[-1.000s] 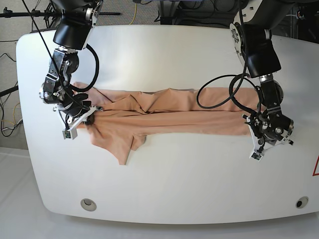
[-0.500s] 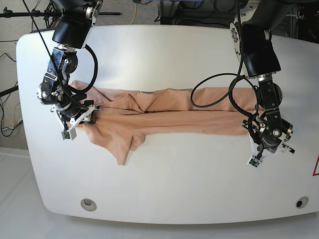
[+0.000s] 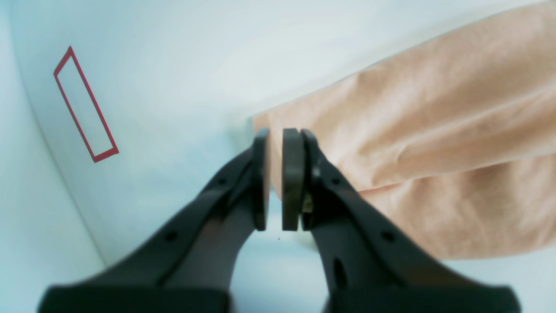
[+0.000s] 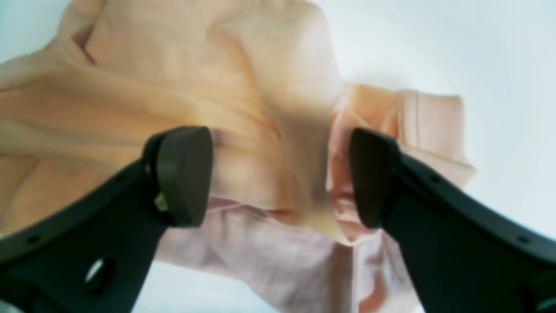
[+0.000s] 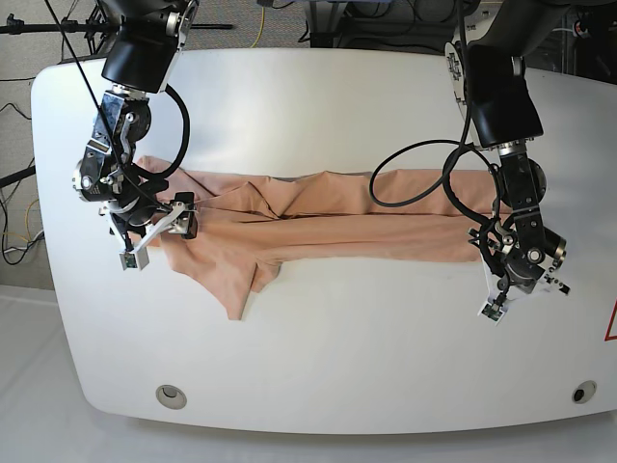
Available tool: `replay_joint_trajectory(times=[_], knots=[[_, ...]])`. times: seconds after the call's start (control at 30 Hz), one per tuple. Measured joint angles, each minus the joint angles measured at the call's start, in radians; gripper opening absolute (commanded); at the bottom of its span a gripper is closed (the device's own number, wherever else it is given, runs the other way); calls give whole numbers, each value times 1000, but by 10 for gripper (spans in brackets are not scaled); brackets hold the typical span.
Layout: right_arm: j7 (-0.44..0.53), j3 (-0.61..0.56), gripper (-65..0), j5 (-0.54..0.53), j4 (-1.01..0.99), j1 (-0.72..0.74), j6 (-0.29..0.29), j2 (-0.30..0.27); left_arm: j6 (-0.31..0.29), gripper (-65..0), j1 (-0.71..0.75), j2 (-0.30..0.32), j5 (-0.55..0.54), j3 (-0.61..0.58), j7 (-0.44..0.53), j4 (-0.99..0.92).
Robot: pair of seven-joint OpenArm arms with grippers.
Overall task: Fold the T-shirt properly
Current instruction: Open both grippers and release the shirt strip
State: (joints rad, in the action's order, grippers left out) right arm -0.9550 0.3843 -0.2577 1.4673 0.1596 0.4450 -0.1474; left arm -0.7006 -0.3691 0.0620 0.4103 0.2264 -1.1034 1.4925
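Clearly you were at the end of a lengthwise fold: the T-shirt point(image 5: 318, 222) lay as a long, narrow, wrinkled band across the middle of the white table point(image 5: 318, 96), with one sleeve flap poking toward the near edge at the left end. At that left end your right gripper point(image 4: 280, 176) stood with its jaws spread wide over bunched fabric, holding nothing, so that end looked released. At the right end your left gripper point(image 3: 276, 178) had its pads nearly pressed together just at the cloth's corner; peach fabric showed in the thin gap, but I could not tell whether it was truly pinched or merely behind the pads. A red outlined rectangle point(image 3: 84, 104) was marked on the table beyond it.

My judgement: the next move called for freeing the right end too, then taking hold again to bring one end over the other, and tucking in that stray sleeve first.
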Motion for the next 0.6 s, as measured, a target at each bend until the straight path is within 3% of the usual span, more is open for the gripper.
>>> replay_joint_trajectory(times=[0.3, 0.6], knots=[[1, 1, -175, 3, 0, 71, 0, -3, 0, -607, 0, 0, 0, 0, 0, 1], [59, -2, -174, 7, -137, 175, 0, 0, 0, -607, 23, 50, -1, 5, -1, 24]])
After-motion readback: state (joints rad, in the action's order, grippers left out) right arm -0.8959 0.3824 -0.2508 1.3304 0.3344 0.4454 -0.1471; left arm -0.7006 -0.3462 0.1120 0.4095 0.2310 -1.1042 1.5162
